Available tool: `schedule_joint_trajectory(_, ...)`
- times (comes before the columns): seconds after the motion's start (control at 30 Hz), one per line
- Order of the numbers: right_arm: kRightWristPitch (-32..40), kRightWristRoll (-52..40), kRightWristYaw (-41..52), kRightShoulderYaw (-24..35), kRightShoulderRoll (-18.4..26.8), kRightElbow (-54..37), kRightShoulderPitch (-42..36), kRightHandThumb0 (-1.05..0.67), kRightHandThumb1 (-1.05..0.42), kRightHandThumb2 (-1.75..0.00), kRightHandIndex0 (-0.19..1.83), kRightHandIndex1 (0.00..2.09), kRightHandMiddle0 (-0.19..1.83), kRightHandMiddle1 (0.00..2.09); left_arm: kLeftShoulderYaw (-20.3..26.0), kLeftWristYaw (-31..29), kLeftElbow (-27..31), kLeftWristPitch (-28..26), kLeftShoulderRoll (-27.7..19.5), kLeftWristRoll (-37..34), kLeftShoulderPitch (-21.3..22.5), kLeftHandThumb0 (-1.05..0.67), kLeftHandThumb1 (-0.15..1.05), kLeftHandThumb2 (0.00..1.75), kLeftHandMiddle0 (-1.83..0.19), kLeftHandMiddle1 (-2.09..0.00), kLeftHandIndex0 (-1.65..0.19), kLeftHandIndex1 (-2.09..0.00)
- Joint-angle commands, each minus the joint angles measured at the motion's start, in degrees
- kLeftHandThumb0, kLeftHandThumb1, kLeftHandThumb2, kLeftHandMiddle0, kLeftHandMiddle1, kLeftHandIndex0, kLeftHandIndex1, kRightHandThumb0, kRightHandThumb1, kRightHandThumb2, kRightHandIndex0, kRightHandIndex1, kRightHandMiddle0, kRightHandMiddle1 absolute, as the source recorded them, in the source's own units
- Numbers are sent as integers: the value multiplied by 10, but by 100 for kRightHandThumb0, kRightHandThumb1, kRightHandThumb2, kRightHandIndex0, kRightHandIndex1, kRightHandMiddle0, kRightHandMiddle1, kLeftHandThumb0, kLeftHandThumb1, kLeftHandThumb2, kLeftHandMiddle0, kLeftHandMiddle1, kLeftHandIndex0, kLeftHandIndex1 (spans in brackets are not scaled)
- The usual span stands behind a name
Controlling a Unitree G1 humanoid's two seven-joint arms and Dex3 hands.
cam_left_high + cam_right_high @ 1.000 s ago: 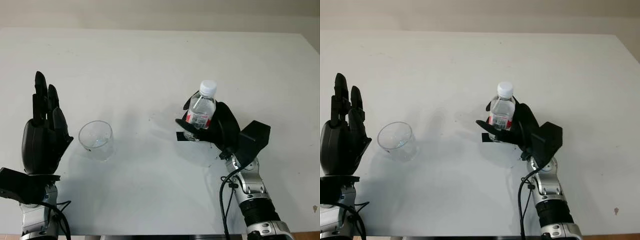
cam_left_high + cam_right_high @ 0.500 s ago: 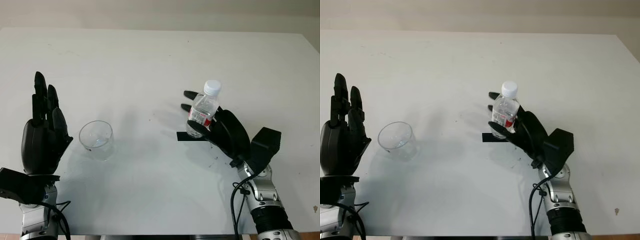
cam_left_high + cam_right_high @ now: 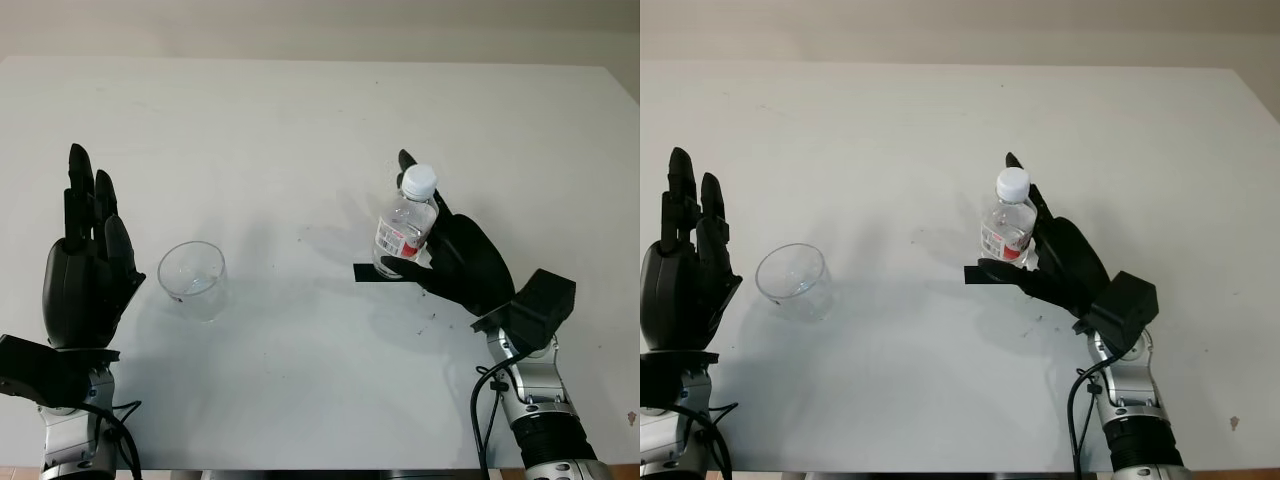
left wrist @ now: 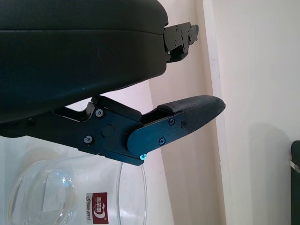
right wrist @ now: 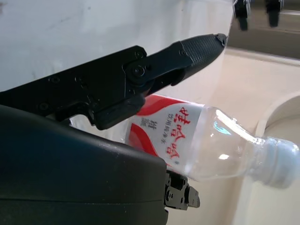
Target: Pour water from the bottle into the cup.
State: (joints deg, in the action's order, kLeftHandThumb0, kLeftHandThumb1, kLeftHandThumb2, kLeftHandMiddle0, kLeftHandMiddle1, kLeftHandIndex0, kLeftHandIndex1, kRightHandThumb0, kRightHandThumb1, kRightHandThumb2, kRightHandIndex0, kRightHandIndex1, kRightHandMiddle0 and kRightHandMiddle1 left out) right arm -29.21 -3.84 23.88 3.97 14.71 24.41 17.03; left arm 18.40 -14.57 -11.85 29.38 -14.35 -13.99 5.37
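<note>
While the capped bottle (image 3: 406, 226) is being left standing beside the open right hand (image 3: 462, 262), nothing is being poured; cup (image 3: 193, 279) waiting beside open left hand (image 3: 86, 272).

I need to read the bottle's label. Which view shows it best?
The right wrist view: the bottle is close, its red-and-white label facing the camera beside the right robot hand. Both eye views show the label small, partly behind the fingers.

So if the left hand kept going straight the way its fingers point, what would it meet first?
Nothing, as far as the pictures show. The left hand points away from the robot over bare table; the cup sits off to its side, out of that line.
</note>
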Motion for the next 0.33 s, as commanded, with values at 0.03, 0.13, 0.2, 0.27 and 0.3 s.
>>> schedule_joint_trajectory(0.03, -18, 18, -32, 16, 18, -7, -7, -86, -98, -6, -19, 0, -19, 0, 1, 1, -7, 2, -1, 1, -3, -62, 105, 76, 19, 0, 19, 0)
schedule_joint_trajectory(0.13, -24, 27, -46, 23, 33, -10, -6, -85, -100, -7, -19, 0, -19, 0, 2, 5, -6, -2, -3, 3, -3, -62, 105, 75, 19, 0, 19, 0)
schedule_joint_trajectory(0.2, -22, 21, -48, 26, 36, -3, -1, -86, -101, -7, -19, 0, -19, 0, 2, 7, -6, -2, -4, 5, -2, -63, 105, 75, 19, 0, 19, 0)
schedule_joint_trajectory(0.27, -14, 20, -52, 25, 35, -2, 0, -88, -101, -6, -19, 0, -19, 0, 2, 3, -8, 2, -4, 2, -3, -62, 105, 76, 19, 0, 19, 0)
schedule_joint_trajectory(0.3, -12, 21, -52, 24, 35, -1, 0, -89, -101, -6, -19, 0, -19, 0, 2, 1, -8, 4, -4, 1, -4, -61, 105, 77, 19, 0, 19, 0)
